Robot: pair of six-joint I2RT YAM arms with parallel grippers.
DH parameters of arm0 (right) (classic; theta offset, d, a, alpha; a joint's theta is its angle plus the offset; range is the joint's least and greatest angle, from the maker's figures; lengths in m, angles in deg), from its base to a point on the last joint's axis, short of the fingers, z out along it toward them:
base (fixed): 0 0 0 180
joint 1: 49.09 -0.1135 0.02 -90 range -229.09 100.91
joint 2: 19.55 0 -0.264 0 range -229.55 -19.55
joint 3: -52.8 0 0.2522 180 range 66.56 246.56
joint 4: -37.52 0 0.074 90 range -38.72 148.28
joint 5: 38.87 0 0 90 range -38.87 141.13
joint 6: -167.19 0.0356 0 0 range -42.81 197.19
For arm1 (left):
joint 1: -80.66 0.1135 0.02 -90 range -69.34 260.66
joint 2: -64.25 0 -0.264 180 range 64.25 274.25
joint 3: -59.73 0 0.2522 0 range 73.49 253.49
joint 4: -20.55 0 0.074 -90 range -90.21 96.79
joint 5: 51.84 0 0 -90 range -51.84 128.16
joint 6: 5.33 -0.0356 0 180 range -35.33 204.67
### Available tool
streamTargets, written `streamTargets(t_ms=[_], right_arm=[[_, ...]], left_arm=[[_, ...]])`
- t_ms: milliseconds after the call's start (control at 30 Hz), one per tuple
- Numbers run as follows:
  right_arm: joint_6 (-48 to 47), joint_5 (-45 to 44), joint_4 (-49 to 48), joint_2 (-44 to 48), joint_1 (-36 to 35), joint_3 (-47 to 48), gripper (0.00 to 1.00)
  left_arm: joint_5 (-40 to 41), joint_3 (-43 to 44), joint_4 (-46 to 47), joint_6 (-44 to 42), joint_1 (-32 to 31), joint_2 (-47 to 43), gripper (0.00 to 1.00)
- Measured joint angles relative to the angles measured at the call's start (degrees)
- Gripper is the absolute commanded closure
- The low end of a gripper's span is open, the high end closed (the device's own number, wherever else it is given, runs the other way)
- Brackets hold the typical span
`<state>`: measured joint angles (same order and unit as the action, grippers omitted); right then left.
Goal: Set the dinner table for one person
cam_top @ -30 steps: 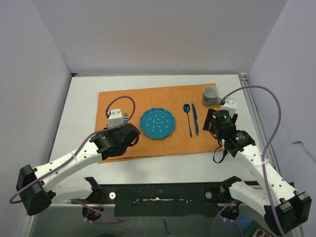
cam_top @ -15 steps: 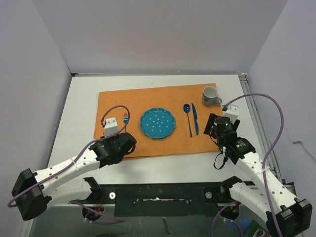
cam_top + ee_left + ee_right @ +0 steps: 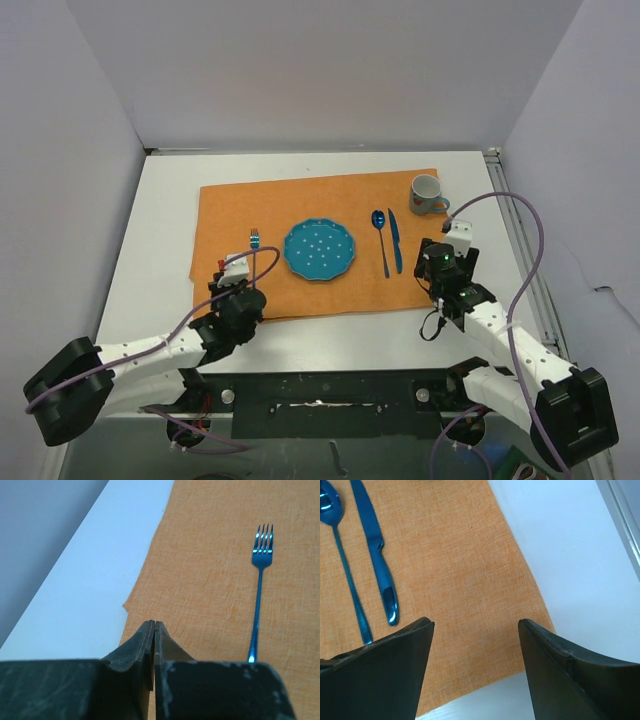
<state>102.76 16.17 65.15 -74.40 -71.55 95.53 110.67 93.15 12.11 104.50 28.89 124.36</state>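
My left gripper point(image 3: 154, 626) is pinched together, empty, bottom centre; right gripper point(image 3: 476, 625) spread wide, empty, bottom edge.

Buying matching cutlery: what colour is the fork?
The fork is shiny blue; best in left wrist view.

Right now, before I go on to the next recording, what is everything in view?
dinner table: 1, white, under everything
cloth: 1, orange, lying flat on the middle of the table
plate: 1, blue-green, centre of the cloth
fork: 1, blue, on the cloth left of the plate
spoon: 1, blue, on the cloth right of the plate
knife: 1, blue, on the cloth just right of the spoon
mug: 1, pale with a blue handle, far right corner of the cloth
left gripper: 1, black, shut and empty, over the cloth's near left edge
right gripper: 1, black, open and empty, over the cloth's near right corner
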Motion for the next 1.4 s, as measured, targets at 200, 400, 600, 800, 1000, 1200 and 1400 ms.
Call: streamTargets(t_ms=[200, 400, 600, 800, 1000, 1200, 1400], right_arm=[[-4.3, -0.7, -9.2, -6.6, 3.5, -1.6, 0.32], [-10.6, -0.9, -18.0, -11.3, 3.7, -3.0, 0.30], [-21.3, 2.9, -36.0, -11.9, 9.0, -10.2, 0.24], [-24.8, 13.1, -50.8, -20.2, 20.0, -11.3, 0.25], [-25.4, 19.8, -56.5, -30.2, 24.1, -9.4, 0.26], [-24.7, 23.8, -61.5, -30.9, 27.6, -9.4, 0.25], [-24.1, 24.8, -62.4, -31.2, 28.4, -9.2, 0.41]], left_arm=[[-0.5, -13.8, 27.2, -18.8, 0.5, -5.0, 0.65], [-5.4, -16.7, 37.7, -23.6, 5.3, -12.4, 0.84], [-11.6, -15.7, 38.9, -21.9, 15.1, -5.5, 0.79], [-20.8, -13.9, 41.7, -19.1, 27.9, 4.9, 0.78], [-31.0, -13.7, 48.4, -17.1, 37.2, 10.4, 0.79], [-37.9, -13.4, 54.8, -17.4, 41.6, 18.3, 0.81], [-43.7, -11.6, 61.5, -19.5, 41.8, 26.0, 0.81]])
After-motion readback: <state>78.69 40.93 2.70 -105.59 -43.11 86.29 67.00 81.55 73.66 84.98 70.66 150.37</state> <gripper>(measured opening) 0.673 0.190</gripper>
